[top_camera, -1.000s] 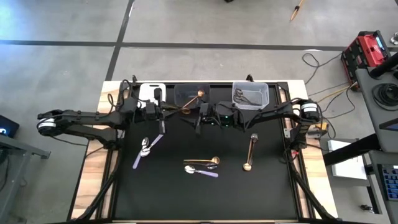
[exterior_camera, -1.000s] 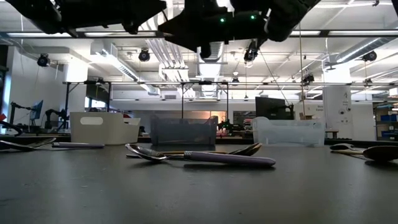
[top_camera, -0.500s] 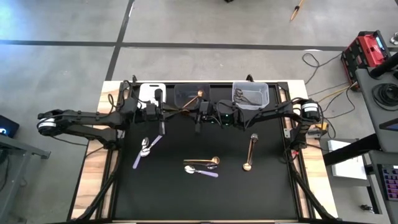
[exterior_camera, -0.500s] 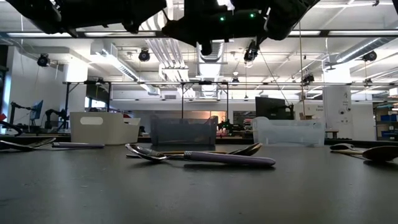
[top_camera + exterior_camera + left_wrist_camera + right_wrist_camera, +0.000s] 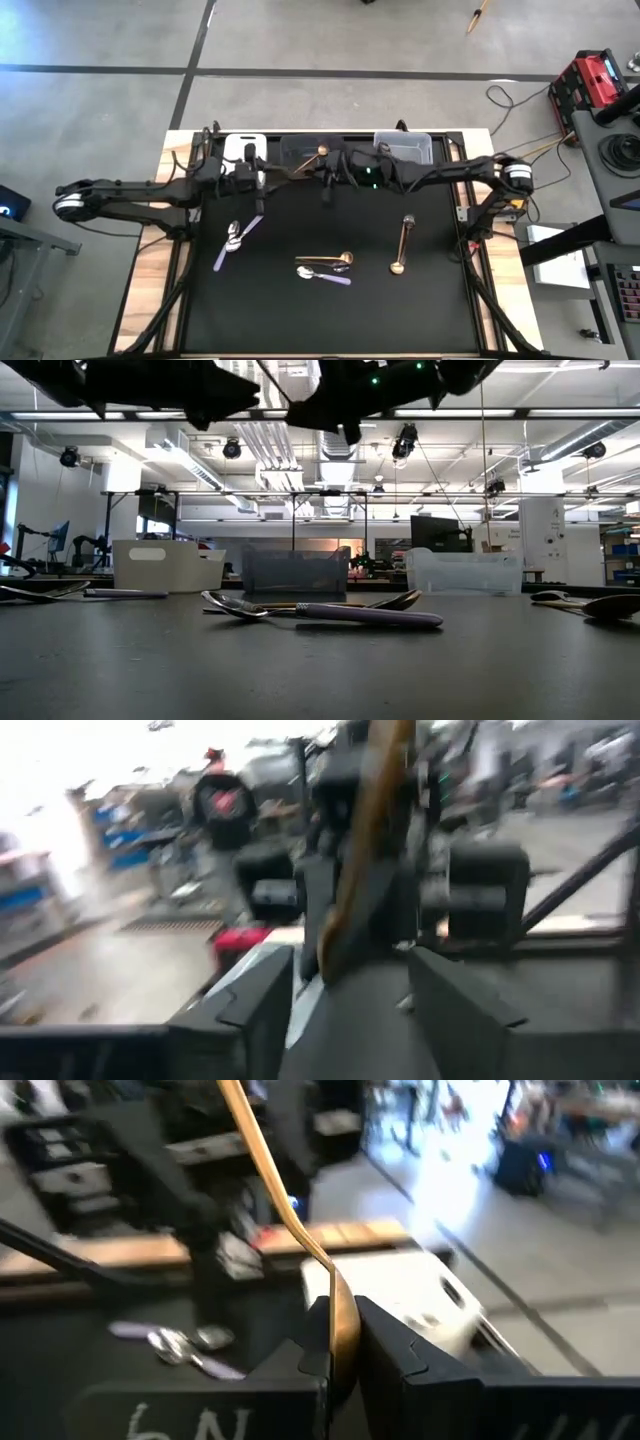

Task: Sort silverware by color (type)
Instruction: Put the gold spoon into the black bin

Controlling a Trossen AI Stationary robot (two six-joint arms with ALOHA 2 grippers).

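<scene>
Three small bins stand in a row along the far edge of the black table (image 5: 320,320): a white bin (image 5: 243,148) at the left, a dark bin (image 5: 302,152) in the middle and a clear bin (image 5: 405,146) at the right. More than five pieces of silverware lie loose on the mat. Two lilac-handled spoons (image 5: 234,241) lie crossed on the left side of the table. In the middle a gold spoon (image 5: 325,259) lies crosswise, with a third lilac-handled spoon (image 5: 325,274) just beside it on the near side. To the right two copper spoons lie side by side, head to tail, with one bowl at the far end and one at the near end. That makes three lilac pieces and more than two gold or copper ones on the mat; what lies inside the bins cannot be counted from here. Both arms reach in over the far half of the table and meet near the dark bin. The right gripper (image 5: 335,1342) is closed on the bowl of a gold utensil (image 5: 270,1170), whose thin handle rises away from the fingers. In the high view this piece (image 5: 312,160) shows as a thin gold line between the two grippers, over the near edge of the dark bin. The left gripper (image 5: 257,181) sits just left of it, near the white bin, and its wrist view shows its fingers (image 5: 262,995) standing apart with the same gold utensil between them.
</scene>
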